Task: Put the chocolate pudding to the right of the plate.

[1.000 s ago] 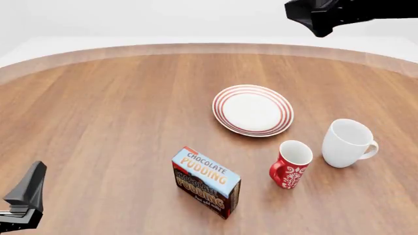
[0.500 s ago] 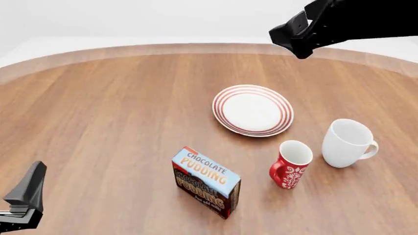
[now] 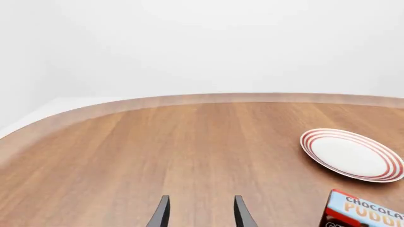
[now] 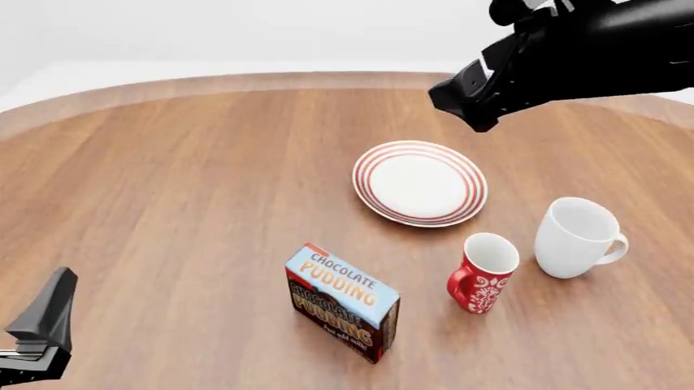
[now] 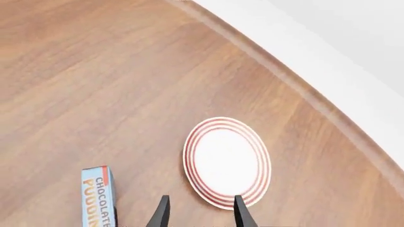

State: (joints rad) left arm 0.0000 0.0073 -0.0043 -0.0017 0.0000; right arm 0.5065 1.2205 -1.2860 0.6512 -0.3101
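The chocolate pudding (image 4: 341, 302), a small carton with a light blue top and dark brown front, stands on the table near the front, left of the red mug. The plate (image 4: 420, 183), white with red rings, lies further back with nothing on it. My right arm (image 4: 564, 57) hangs high above the table behind the plate. Its gripper (image 5: 200, 215) is open and empty, looking down on the plate (image 5: 227, 162) and the pudding (image 5: 99, 196). My left gripper (image 3: 202, 215) is open and empty low at the front left, far from the pudding (image 3: 363, 212).
A red patterned mug (image 4: 483, 272) stands just in front of the plate's right side. A larger white mug (image 4: 578, 237) stands to its right. The round wooden table's (image 4: 195, 187) far edge curves behind the plate.
My right arm has come down and to the left, from the top right corner toward the space above the plate. The left arm and all objects have stayed still.
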